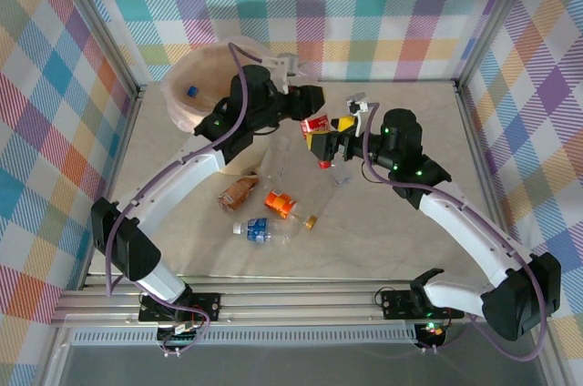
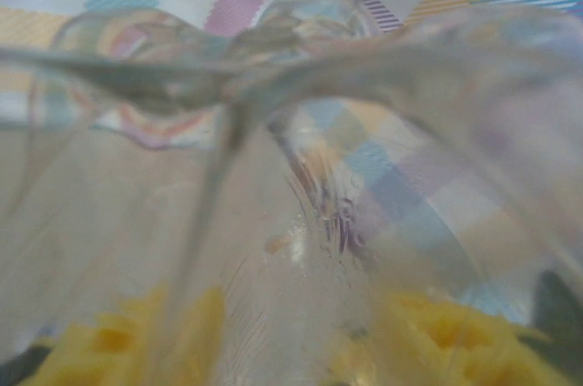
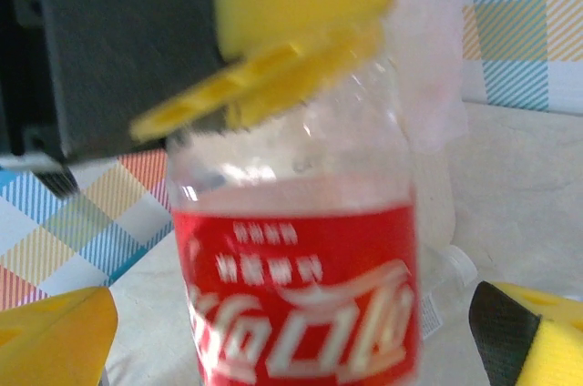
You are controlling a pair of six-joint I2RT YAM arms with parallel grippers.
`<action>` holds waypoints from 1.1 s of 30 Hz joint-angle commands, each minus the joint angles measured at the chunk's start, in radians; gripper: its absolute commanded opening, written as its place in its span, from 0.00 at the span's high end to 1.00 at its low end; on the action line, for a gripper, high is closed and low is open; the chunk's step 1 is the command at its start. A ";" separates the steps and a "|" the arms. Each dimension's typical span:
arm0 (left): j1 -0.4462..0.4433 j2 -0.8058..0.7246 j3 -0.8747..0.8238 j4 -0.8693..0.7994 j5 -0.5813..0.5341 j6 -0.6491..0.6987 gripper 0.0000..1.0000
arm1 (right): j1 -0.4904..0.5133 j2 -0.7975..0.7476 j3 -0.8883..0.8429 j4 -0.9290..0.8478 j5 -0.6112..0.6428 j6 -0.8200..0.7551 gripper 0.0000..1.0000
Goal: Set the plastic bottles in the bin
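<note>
1. The left gripper (image 2: 287, 336) is closed on a clear plastic bottle with a red label (image 1: 317, 123), held above the table just right of the top view's centre. In the left wrist view the clear wall of the bottle lies between its yellow fingers (image 2: 118, 342).
2. The right gripper (image 3: 290, 327) faces the same bottle with its jaws wide. Its yellow fingers (image 3: 55, 331) stand at the lower left and lower right of the right wrist view, each apart from the bottle.
3. The large round cream-beige bin (image 1: 179, 102) stands at the upper left of the top view, beside the left arm's wrist.
4. On the beige table (image 1: 410, 249), lower centre, lie a crushed brown-labelled bottle (image 1: 239, 191), an orange-labelled bottle (image 1: 281, 204) and a blue-labelled bottle (image 1: 258, 229), near one another.
</note>
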 commanded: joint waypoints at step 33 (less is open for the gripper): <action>0.458 0.182 0.612 -0.431 -0.270 0.728 0.55 | 0.005 0.052 0.083 -0.248 0.291 0.074 0.00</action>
